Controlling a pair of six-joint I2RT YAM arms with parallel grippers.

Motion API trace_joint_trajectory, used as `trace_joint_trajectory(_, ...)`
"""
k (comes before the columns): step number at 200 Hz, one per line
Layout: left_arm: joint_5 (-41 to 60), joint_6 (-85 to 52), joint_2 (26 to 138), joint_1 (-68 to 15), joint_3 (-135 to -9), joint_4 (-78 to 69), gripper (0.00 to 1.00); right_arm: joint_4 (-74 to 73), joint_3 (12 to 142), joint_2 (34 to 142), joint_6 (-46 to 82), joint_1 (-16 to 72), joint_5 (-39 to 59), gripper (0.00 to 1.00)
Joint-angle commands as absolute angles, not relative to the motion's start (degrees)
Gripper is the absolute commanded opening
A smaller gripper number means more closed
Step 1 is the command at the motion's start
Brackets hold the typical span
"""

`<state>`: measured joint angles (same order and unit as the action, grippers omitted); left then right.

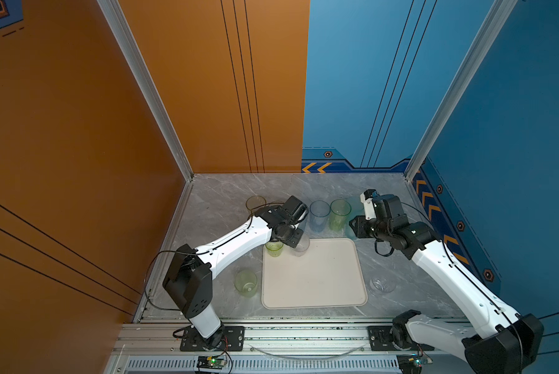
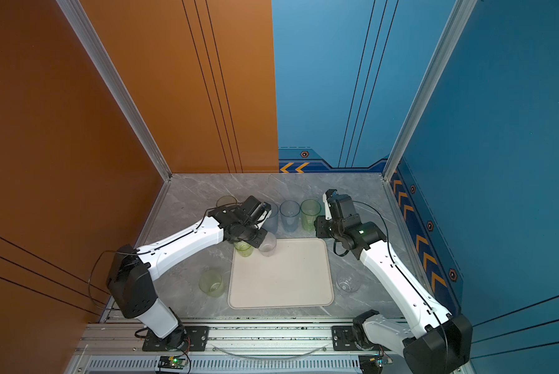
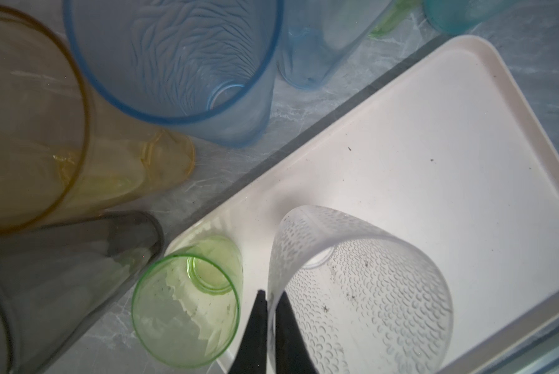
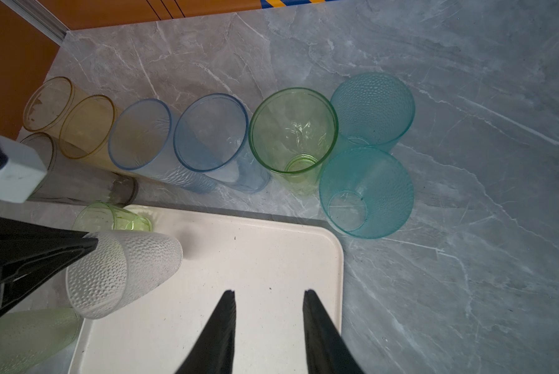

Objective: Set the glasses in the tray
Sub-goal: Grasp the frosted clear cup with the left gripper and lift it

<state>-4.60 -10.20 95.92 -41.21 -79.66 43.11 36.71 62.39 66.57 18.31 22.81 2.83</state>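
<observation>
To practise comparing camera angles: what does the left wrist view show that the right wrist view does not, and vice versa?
Left wrist only: a close-up of the left gripper pinching the clear dimpled glass, a finger each side of its wall. Right wrist only: the open right gripper and a pale green dimpled glass beside the cream tray. Both: tray, clear glass, small green glass, smoky grey glass.

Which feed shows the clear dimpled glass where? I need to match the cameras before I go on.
Top views: in both, the clear dimpled glass sits at the far left corner of the tray.
Left wrist view: close up, rim pinched by the left gripper fingers.
Right wrist view: over the tray corner, at the left gripper's black fingers.
Shared landmark: the small green glass beside it.
</observation>
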Motion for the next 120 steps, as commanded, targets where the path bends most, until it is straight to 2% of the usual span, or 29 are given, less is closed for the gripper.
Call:
trace_joint_trajectory(1, -1.93, -8.8, 97.48, -40.0, -81.77, 41.63, 0.08, 38.75, 63.16, 67.82, 18.81, 22.41, 2.5, 0.34)
trace_joint_trajectory(120, -2.08, -7.44, 100.47, -38.06, -82.01, 41.57, 0.08, 38.93, 64.3, 70.83, 18.72, 22.49, 2.47, 0.34)
